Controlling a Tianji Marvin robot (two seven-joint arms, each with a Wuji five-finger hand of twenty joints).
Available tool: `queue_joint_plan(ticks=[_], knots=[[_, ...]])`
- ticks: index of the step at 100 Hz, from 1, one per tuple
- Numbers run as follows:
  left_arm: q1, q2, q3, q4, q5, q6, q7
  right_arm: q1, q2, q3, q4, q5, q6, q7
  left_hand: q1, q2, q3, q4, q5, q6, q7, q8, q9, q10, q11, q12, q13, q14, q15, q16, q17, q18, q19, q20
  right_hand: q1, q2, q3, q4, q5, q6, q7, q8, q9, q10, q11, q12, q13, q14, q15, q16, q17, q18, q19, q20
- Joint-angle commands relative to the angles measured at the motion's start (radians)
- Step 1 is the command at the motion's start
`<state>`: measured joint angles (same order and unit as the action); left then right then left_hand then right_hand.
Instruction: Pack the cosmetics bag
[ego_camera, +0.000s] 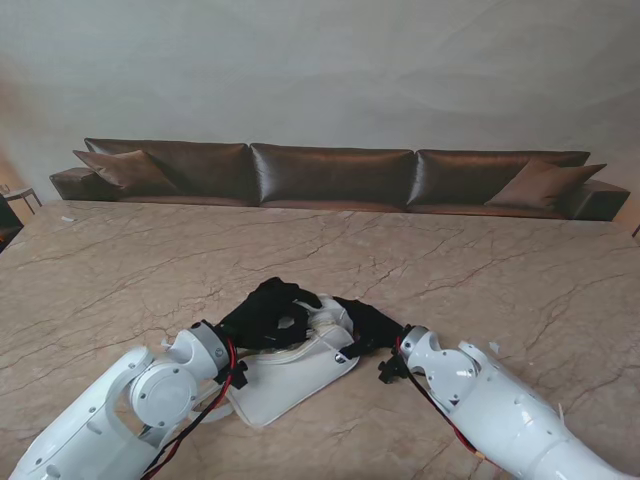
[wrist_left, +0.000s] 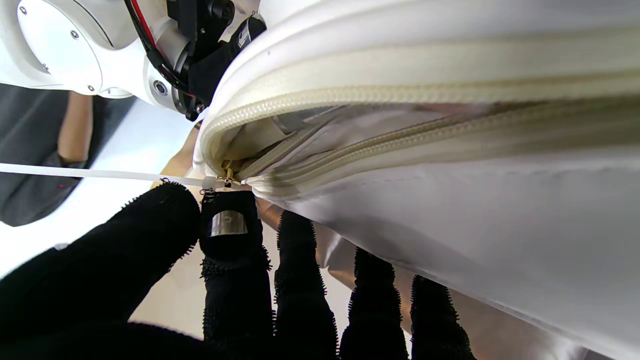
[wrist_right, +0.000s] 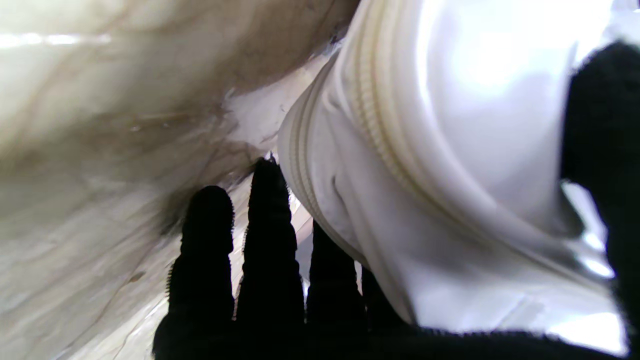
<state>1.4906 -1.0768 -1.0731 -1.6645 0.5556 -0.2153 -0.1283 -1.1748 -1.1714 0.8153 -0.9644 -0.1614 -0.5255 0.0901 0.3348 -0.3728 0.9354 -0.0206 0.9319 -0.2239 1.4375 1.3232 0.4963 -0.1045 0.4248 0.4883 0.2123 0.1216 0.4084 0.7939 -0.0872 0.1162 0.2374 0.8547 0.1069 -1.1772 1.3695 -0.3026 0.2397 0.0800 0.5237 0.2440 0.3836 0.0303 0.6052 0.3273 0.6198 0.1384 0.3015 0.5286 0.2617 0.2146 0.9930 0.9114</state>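
Note:
The white cosmetics bag (ego_camera: 298, 375) lies on the marble table between my two black-gloved hands, close to me. My left hand (ego_camera: 265, 310) rests on its far left part. In the left wrist view the bag (wrist_left: 450, 210) has its cream zipper (wrist_left: 380, 92) gaping, and my thumb (wrist_left: 125, 250) and index fingertip (wrist_left: 229, 220) meet at the zipper slider (wrist_left: 227, 177), from which a white ribbon (wrist_left: 100, 174) runs away. My right hand (ego_camera: 370, 325) grips the bag's right end: in the right wrist view the bag (wrist_right: 450, 200) sits between my fingers (wrist_right: 267, 235) and thumb (wrist_right: 602, 125). What the bag contains is hidden.
The marble table (ego_camera: 480, 270) stretches far ahead and to both sides. A long brown sofa (ego_camera: 330, 175) with cushions runs along its far edge. My right forearm (wrist_left: 55, 50) shows in the left wrist view, with a person in dark clothes (wrist_left: 30, 150) behind it.

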Motion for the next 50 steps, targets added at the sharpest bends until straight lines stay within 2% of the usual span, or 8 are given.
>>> queue_joint_plan(ticks=[1,15,23,30,31,33,38,50], knots=[[0.003,-0.001,-0.001,-0.008,-0.001,0.003,-0.004,-0.010,0.002,0.003,-0.037,-0.010,0.016,0.012,-0.026,0.030,0.003,-0.013,0.057,-0.008,0.119,0.034,-0.038,-0.011,0.009,0.005,-0.028,-0.018,0.006,0.013,-0.012,-0.018,-0.015,0.006,-0.056,-0.041,0.050,0.026,-0.056,0.035,-0.023,-0.037,-0.068,0.019,-0.027,-0.016,-0.049,0.029,-0.036,-0.033,-0.021,0.014,-0.079,-0.049],[0.003,-0.002,0.000,-0.008,0.001,0.003,-0.001,-0.018,0.015,0.014,-0.093,0.000,0.042,0.048,-0.025,0.031,0.005,-0.012,0.057,-0.008,0.119,0.034,-0.038,-0.012,0.009,0.005,-0.027,-0.019,0.007,0.013,-0.011,-0.019,-0.016,0.004,-0.101,-0.055,0.076,0.018,-0.134,0.112,-0.089,-0.057,-0.164,0.076,-0.030,-0.024,-0.104,0.050,-0.062,-0.069,-0.049,0.014,-0.127,-0.080],[0.003,-0.003,0.003,-0.007,0.000,0.003,0.003,-0.016,0.021,0.012,-0.111,0.016,0.052,0.076,-0.026,0.034,0.005,-0.013,0.057,-0.008,0.119,0.034,-0.041,-0.014,0.008,0.005,-0.031,-0.022,0.007,0.013,-0.011,-0.022,-0.016,0.003,-0.105,-0.055,0.079,0.017,-0.164,0.142,-0.125,-0.058,-0.205,0.085,-0.015,-0.022,-0.117,0.054,-0.064,-0.077,-0.056,0.013,-0.141,-0.087],[0.002,-0.003,0.007,-0.005,0.000,0.001,0.005,-0.011,0.019,0.004,-0.115,0.042,0.054,0.091,-0.025,0.034,0.005,-0.013,0.057,-0.008,0.119,0.034,-0.040,-0.012,0.008,0.006,-0.031,-0.021,0.007,0.013,-0.011,-0.022,-0.017,0.001,-0.103,-0.074,0.088,0.015,-0.154,0.145,-0.176,-0.026,-0.209,0.085,0.020,-0.018,-0.104,0.055,-0.049,-0.075,-0.053,0.019,-0.139,-0.081],[0.002,-0.003,0.007,-0.005,0.000,0.000,0.006,-0.011,0.019,0.002,-0.116,0.043,0.054,0.092,-0.026,0.034,0.005,-0.013,0.057,-0.008,0.119,0.034,-0.040,-0.013,0.009,0.006,-0.031,-0.021,0.007,0.013,-0.011,-0.022,-0.017,0.001,-0.104,-0.073,0.087,0.016,-0.148,0.145,-0.206,0.020,-0.210,0.084,0.027,-0.021,-0.102,0.055,-0.046,-0.070,-0.052,0.018,-0.140,-0.075],[0.002,-0.003,0.008,-0.004,0.000,-0.001,0.007,-0.009,0.019,-0.001,-0.116,0.045,0.054,0.093,-0.025,0.035,0.005,-0.013,0.057,-0.008,0.119,0.034,-0.040,-0.012,0.009,0.006,-0.031,-0.021,0.007,0.013,-0.011,-0.022,-0.017,0.001,-0.107,-0.073,0.086,0.016,-0.144,0.145,-0.230,0.056,-0.206,0.078,0.036,-0.022,-0.095,0.051,-0.042,-0.065,-0.047,0.022,-0.137,-0.068],[0.001,-0.003,0.011,-0.002,0.000,-0.002,0.008,-0.006,0.015,-0.007,-0.115,0.048,0.052,0.087,-0.026,0.034,0.005,-0.013,0.057,-0.008,0.119,0.034,-0.040,-0.012,0.009,0.006,-0.032,-0.021,0.007,0.013,-0.011,-0.023,-0.017,0.000,-0.107,-0.082,0.089,0.014,-0.134,0.139,-0.243,0.083,-0.188,0.061,0.066,-0.008,-0.077,0.042,-0.021,-0.050,-0.040,0.027,-0.113,-0.051],[0.000,-0.004,0.016,0.002,0.000,-0.004,0.011,0.000,-0.005,-0.025,-0.095,0.045,0.033,0.032,-0.026,0.034,0.007,-0.013,0.057,-0.008,0.119,0.034,-0.041,-0.012,0.010,0.006,-0.034,-0.020,0.009,0.013,-0.010,-0.023,-0.019,-0.003,-0.060,-0.087,0.065,0.018,-0.061,0.092,-0.242,0.165,-0.094,-0.024,0.212,0.066,-0.027,-0.006,0.096,0.073,-0.005,0.047,-0.014,0.042]])
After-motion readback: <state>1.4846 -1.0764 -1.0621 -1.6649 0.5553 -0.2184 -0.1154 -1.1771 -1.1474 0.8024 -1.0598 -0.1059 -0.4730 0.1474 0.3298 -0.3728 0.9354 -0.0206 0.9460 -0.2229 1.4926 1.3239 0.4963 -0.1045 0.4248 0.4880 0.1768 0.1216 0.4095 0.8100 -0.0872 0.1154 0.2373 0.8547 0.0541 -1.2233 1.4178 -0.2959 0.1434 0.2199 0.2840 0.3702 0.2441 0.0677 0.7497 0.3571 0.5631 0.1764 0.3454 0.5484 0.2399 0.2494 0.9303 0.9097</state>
